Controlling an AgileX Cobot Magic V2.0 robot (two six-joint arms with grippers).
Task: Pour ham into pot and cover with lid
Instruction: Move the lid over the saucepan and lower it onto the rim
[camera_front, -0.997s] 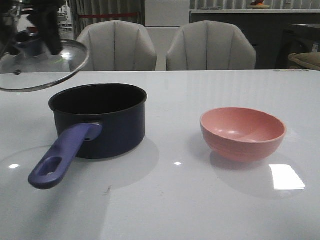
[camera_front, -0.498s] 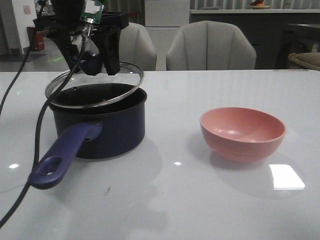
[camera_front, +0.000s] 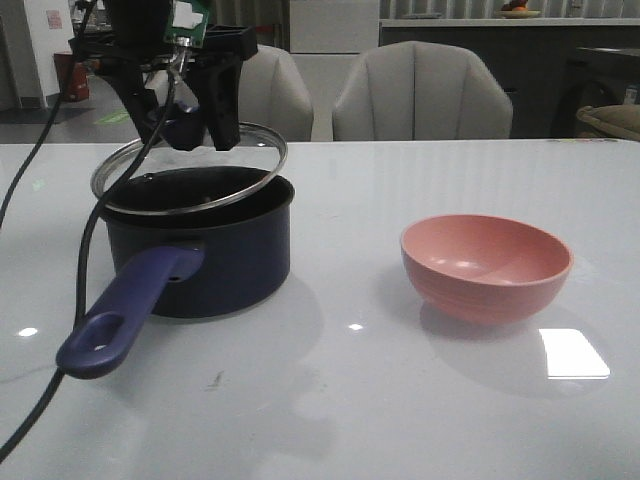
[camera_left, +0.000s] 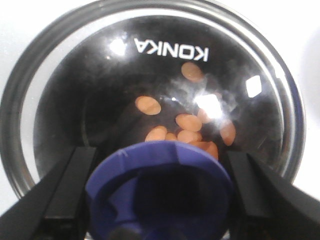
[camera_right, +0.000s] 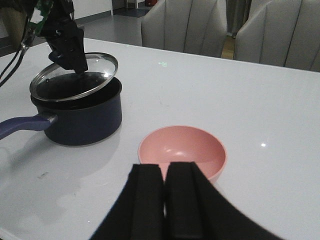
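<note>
Left gripper (camera_front: 188, 120), over the pot, its two black fingers (camera_left: 65, 192) pressed against either side of the blue knob (camera_left: 159, 190) of the lid (camera_front: 188, 170). The lid hangs directly beneath the gripper and directly above the pot (camera_front: 200, 245). It is tilted: in the front view its near edge appears to sit at or just inside the pot's rim, while its far edge is raised clear. Whether the near edge touches the rim cannot be told. Seen through the glass in the left wrist view, the ham (camera_left: 187, 122) lies as orange-pink bits on the black floor of the pot. The pot's handle (camera_front: 125, 310) runs toward the camera and to the left, away from the lid. The bowl (camera_front: 487, 265) stands well apart to the right and looks empty. The right gripper (camera_right: 165, 200) hangs near the bowl, fingers closed together on nothing. Judged from this, pouring is done, and what remains is to level the lid and lower it straight down, a job for the left arm.
</note>
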